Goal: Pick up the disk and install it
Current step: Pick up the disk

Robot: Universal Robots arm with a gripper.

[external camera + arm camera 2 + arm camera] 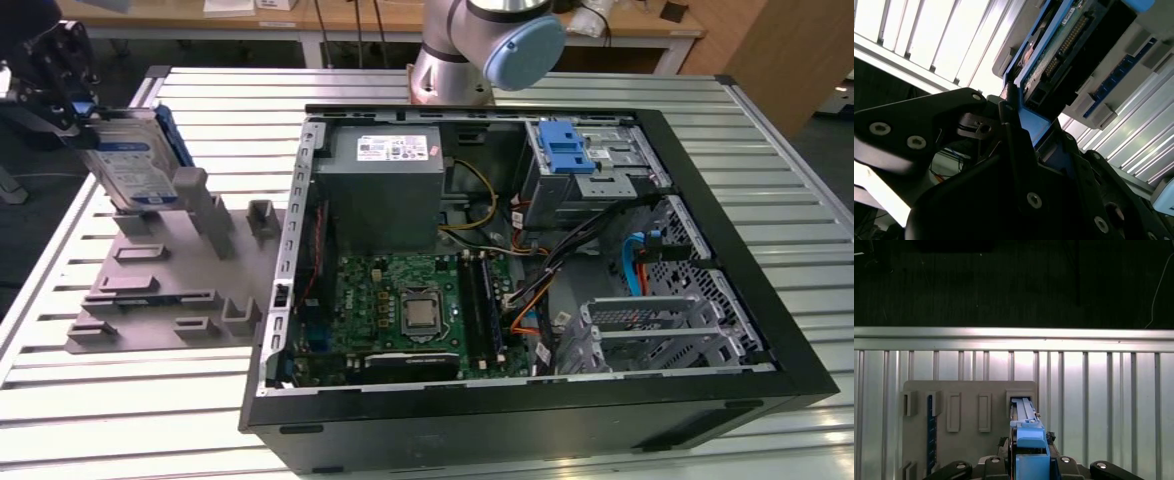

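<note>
In the exterior view, the disk point(134, 165), silver with a white-and-blue label and a blue rail frame, stands on edge at that view's far left. My gripper point(83, 115) is shut on its upper end. The disk's lower end sits at the upright posts of a grey holder plate point(160, 290); I cannot tell if it is clear of its slot. The first wrist view looks down the disk's blue rail point(1030, 440), held in the gripper point(1030, 462), toward the open slot point(1021, 402). The second wrist view shows the disk's connector edge point(1064, 45) between the black fingers point(1009, 130).
An open computer case point(747, 300) lies on the slatted metal table point(134, 430), to the exterior view's right of the holder. Inside are a grey power-supply box point(380, 190), a motherboard point(400, 310), a blue latch with its metal cage point(574, 150) and cables. The arm's base point(481, 50) stands behind.
</note>
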